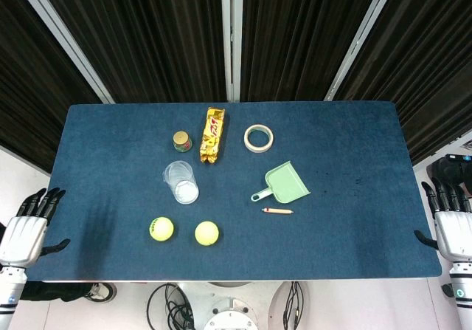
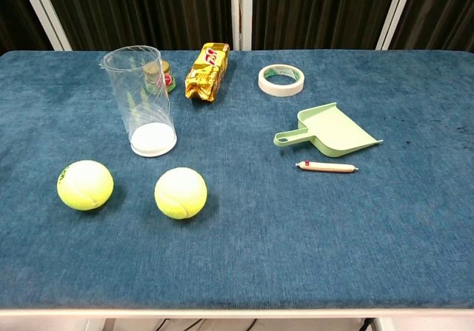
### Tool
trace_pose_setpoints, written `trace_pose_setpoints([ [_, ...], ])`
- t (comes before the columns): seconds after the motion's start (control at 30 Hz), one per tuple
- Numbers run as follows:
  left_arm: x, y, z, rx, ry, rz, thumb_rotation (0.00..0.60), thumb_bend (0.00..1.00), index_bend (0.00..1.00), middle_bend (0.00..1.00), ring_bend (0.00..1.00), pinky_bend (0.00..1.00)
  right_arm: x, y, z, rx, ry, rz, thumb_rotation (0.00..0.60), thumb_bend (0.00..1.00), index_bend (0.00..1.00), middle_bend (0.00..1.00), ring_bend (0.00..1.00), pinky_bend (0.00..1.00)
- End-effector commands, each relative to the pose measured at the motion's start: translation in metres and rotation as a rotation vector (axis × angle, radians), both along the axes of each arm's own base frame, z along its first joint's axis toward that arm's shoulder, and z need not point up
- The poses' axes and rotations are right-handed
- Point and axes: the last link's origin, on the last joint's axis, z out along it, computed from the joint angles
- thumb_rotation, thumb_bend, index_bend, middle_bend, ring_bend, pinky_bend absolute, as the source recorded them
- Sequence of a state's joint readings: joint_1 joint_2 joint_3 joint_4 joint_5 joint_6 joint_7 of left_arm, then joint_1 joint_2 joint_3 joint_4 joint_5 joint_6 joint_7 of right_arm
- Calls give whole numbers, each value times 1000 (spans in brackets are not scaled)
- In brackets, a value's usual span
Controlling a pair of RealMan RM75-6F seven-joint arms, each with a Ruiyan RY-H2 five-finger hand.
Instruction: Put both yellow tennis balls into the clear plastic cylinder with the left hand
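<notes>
1. Two yellow tennis balls lie side by side near the front edge of the tabletop (image 1: 354,138), toward its left end: the left ball (image 2: 85,184) and the right ball (image 2: 180,192), a little apart and neither touched by anything.
2. The clear plastic cylinder (image 2: 144,101) stands upright just behind them, mouth up and with nothing in it, so a ball could be dropped straight in from above. Keeping the balls close to it, on the left half, looks meant to suit the left arm's reach.
3. The left hand (image 1: 28,228) hangs off the left edge near the front corner, holding nothing, with its fingers straight and slightly spread. From here I'd say the task has not started.
4. The right hand (image 1: 450,223) waits beyond the right edge, likewise released, fingers up, well apart from everything.
5. The other things sit further back or to the right, out of the way: a small jar (image 1: 182,141) and a gold snack packet (image 1: 213,135) behind the cylinder, a tape roll (image 1: 259,137) toward the back edge, and a green dustpan (image 1: 285,183) with a pen (image 1: 277,210) just in front of it near the middle.
6. The tabletop is covered in dark blue cloth, soft enough, I'd guess, to stop the balls rolling. Black curtains with pale frame bars hang behind it, and cables trail on the floor below the front edge.
</notes>
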State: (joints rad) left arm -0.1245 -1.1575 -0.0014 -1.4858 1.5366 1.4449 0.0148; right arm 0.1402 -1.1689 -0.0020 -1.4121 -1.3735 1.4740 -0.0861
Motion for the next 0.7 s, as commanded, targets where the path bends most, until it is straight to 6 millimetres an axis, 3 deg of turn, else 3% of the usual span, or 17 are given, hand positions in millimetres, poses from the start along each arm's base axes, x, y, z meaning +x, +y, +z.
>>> trace_pose_setpoints([
  [0.03, 0, 0, 0, -1, -2, 0, 600, 72, 86, 51, 0, 117, 0, 1, 1, -2, -7, 1, 600, 55, 0, 0, 0, 0],
  [0.4, 20, 4, -10, -57, -5, -53, 600, 72, 87, 51, 0, 117, 5, 3, 9, -18, -39, 25, 600, 59, 0, 0, 0, 0],
  [0.7, 46, 11, -61, -269, -38, -110, 600, 73, 86, 47, 0, 117, 3, 3, 12, -19, -61, 8, 600, 66, 0, 0, 0, 0],
])
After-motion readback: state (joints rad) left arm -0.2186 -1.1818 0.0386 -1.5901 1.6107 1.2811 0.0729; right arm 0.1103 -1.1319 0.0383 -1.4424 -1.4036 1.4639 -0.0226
